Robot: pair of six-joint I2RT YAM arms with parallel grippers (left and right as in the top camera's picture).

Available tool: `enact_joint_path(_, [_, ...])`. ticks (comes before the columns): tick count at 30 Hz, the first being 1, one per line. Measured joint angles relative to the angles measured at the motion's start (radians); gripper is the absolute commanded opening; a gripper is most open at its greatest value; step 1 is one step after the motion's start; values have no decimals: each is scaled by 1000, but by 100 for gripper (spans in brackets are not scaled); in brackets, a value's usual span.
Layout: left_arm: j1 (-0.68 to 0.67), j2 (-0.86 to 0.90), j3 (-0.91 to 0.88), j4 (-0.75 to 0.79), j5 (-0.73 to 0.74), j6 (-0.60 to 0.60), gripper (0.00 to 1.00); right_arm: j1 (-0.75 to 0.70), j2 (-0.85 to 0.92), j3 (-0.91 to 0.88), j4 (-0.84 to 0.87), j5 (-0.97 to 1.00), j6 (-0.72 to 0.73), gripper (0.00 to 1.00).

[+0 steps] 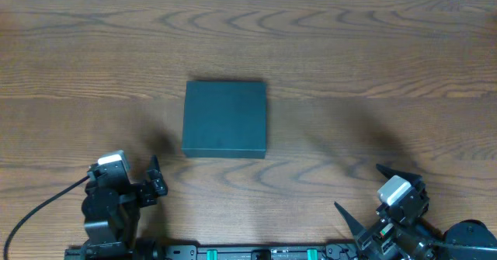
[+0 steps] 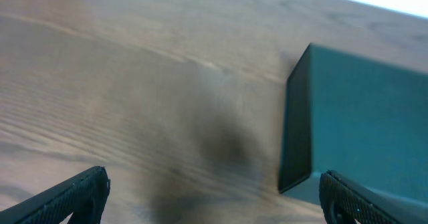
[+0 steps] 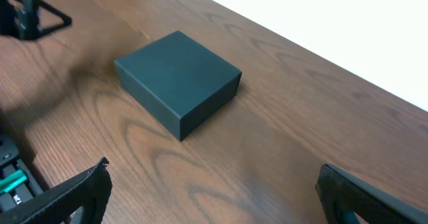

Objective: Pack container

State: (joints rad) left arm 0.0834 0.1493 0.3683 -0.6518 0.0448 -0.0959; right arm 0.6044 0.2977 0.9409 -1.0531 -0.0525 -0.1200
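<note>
container: dark teal-black box (image 1: 225, 119), flat on the desk (image 1: 349, 50), about mid-desk, out ahead of both arms, nearer the left one
container lid: down, top face flat and plain, no gap seen
container contents: cannot tell, nothing shows inside
container in left wrist view: fills the right side (image 2: 361, 130), one upright corner edge toward the camera, blurry
container in right wrist view: whole box seen (image 3: 177, 80), set corner-on, sits up and left of middle
left fingers: (image 1: 155, 176) spread as wide as they go, nothing between them, holding nothing, well above the desk, toward its front left; tips frame the bottom corners of their own view (image 2: 67, 197)
right fingers: (image 1: 388, 171) also spread fully wide, nothing held, at the front right of the desk, well apart from the box; tips at the bottom corners of their view (image 3: 73, 194)
contact: neither set of fingers touches the container
desk: brown wood grain, soft dark shadows beside each arm
cable: black (image 1: 46, 206), curves from the left arm off the left edge
rail: dark bar with green parts (image 1: 256, 252) along the front edge between the arm bases
</note>
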Motion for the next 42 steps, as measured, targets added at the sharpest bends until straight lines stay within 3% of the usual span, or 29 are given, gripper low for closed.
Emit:
enact_joint_path(7, [0,-58,-115,23,0,0,99,0,0,0,0,0,0,99])
enact_joint_path(23, [0,-127,-199,24,0,76,99,0,0,0,0,0,0,99])
enact_joint_path(42, [0,-138,-203,20,0,79,98,0,0,0,0,0,0,99])
